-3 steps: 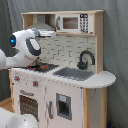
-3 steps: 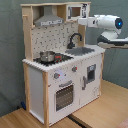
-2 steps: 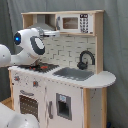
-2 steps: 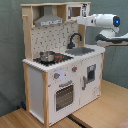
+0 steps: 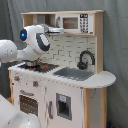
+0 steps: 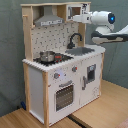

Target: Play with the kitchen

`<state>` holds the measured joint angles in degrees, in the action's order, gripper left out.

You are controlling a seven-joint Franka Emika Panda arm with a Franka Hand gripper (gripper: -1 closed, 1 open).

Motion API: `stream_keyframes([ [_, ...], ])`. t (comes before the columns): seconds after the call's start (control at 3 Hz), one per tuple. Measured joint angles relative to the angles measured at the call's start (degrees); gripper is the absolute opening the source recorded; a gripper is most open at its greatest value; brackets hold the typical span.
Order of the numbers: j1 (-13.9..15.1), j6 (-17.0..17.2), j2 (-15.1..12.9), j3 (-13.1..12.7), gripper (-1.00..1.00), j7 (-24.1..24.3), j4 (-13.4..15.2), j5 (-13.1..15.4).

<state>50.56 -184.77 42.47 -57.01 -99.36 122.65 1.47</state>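
The kitchen (image 5: 70,92) (image 6: 37,75) is a white and light-wood toy unit with a grey hood (image 6: 47,20), a black faucet (image 5: 86,57) (image 6: 75,39), a sink (image 5: 75,73) (image 6: 81,50), an oven door (image 6: 62,95) and a small microwave (image 5: 75,22) on its top shelf. A metal pot (image 6: 47,56) sits on the stove. My gripper (image 6: 72,18) (image 5: 59,30) is raised to the top shelf, right at the microwave, in front of it. The white arm (image 6: 105,19) reaches in from the second exterior view's right.
The kitchen stands on a wooden floor (image 6: 100,110) before a grey curtain (image 6: 10,50). Two knobs (image 6: 56,76) sit above the oven. A dispenser panel (image 5: 63,106) is on the lower cabinet. My arm's bulky white links (image 5: 35,40) hang over the stove side.
The arm has pushed in toward the top shelf: rightward in the first exterior view, leftward in the second exterior view. The gripper now sits closer to the microwave.
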Motion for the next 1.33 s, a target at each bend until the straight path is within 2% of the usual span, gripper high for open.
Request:
stream_keyframes([
  [0.33, 3.9, 0.5, -1.5, -3.3, 1.0, -0.1, -3.6, 0.0],
  [1.0, 11.8, 4.0, -1.8, -8.6, 1.0, -0.2, -9.8, 0.0],
  [1.33, 11.8, 4.1, -1.8, -8.8, 1.0, -0.3, -9.8, 0.0],
])
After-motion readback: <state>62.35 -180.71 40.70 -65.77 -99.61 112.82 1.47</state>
